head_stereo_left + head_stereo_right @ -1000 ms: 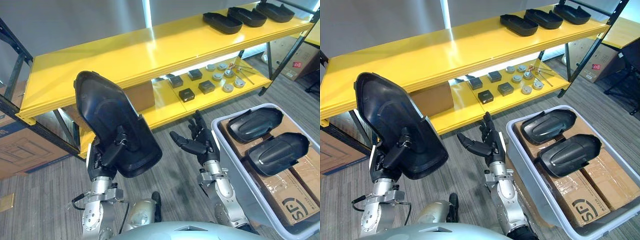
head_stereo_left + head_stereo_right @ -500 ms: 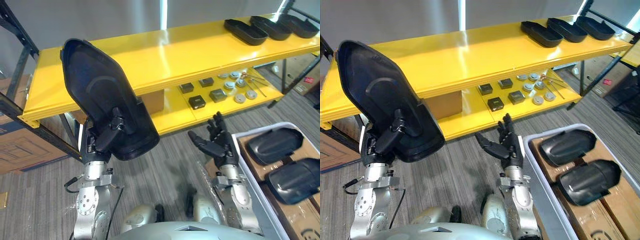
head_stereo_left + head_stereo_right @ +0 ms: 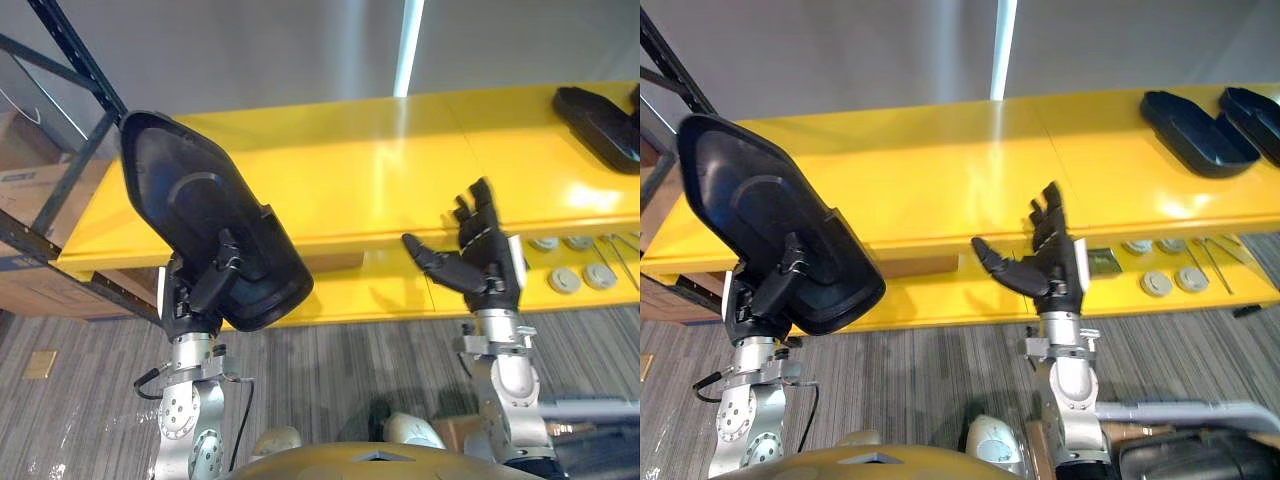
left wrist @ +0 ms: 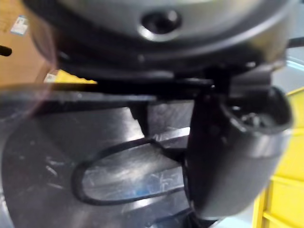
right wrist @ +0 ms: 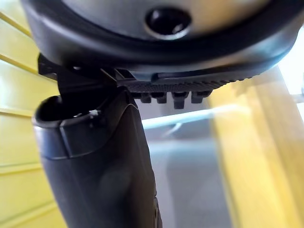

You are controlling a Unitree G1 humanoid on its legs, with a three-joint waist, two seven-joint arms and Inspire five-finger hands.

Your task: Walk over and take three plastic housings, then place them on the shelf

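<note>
Shelf [image 3: 380, 170] faces you squarely now the head has swung off the bin. Your left hand [image 3: 197, 293] grips the housing [image 3: 185, 200], fingers curled on it, held up before the top board; right hand [image 3: 478, 262] spread, empty. Set it down next.

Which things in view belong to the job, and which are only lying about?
Job: the black housing held in the left hand; the yellow shelf; the housings already on it; the right hand, open and empty.
Lying about: the round discs on the lower level; the cardboard box at the left.
</note>
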